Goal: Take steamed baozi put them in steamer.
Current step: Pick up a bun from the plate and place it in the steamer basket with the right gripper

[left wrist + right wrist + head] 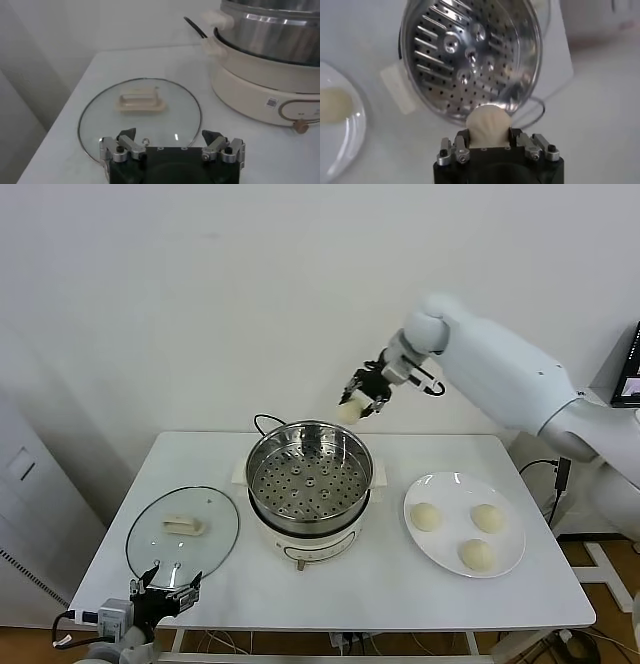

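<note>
right gripper point(362, 400) clamped on one bun point(349, 412), held in the air above the back rim of the steamer point(310, 484) | steamer basket empty, at table point(420, 584) centre | three buns point(472, 531) lay on plate point(432, 546) to its right | left gripper point(166, 593) spread wide, parked at table's front edge by glass lid point(183, 531)

White table point(400, 584): steamer point(309, 484), lid point(183, 529), plate point(450, 546)

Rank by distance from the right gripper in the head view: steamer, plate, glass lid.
Right gripper is shut on a baozi, above the steamer's far rim.
1. Steamer: just below it, table centre.
2. Plate: robot's right.
3. Glass lid: robot's left, near the parked left gripper.
</note>
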`<state>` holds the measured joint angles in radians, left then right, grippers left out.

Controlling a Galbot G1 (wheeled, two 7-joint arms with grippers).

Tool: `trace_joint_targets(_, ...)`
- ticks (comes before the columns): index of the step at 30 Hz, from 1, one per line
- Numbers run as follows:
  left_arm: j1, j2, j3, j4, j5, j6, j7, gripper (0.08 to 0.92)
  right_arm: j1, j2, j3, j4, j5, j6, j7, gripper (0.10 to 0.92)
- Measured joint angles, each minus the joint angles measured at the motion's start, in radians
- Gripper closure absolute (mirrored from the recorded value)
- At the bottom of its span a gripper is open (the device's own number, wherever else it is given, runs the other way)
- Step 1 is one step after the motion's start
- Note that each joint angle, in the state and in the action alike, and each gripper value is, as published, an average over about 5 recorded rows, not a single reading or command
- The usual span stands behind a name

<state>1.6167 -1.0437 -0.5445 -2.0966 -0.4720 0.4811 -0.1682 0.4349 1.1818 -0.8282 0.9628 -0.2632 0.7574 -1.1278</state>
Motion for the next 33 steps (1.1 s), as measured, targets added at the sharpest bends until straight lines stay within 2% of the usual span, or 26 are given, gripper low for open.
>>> trace_joint_targets(9, 0.0, 0.002, -0.001, -0.001, -0.001, 0.001, -0.005, 0.177, -0.081, 0.078, 0.054, 0.005, -0.177, 0.062, 0.013, 0.541)
trace_joint_targets(25, 0.0, 0.002, -0.005, 0.001, -0.01, 0.0, -0.01, 0.177, -0.225, 0.17, 0.157, -0.036, -0.441, 0.067, 0.049, 0.542)
trace_joint_targets(28, 0.0, 0.002, -0.005, 0.003, -0.013, -0.001, -0.01, 0.177, -0.244, 0.177, 0.173, -0.041, -0.476, 0.067, 0.055, 0.521)
trace_joint_targets(33, -0.001, 0.0, -0.005, 0.006, -0.014, -0.002, -0.01, 0.177, -0.267, 0.181, 0.196, -0.046, -0.525, 0.067, 0.067, 0.4)
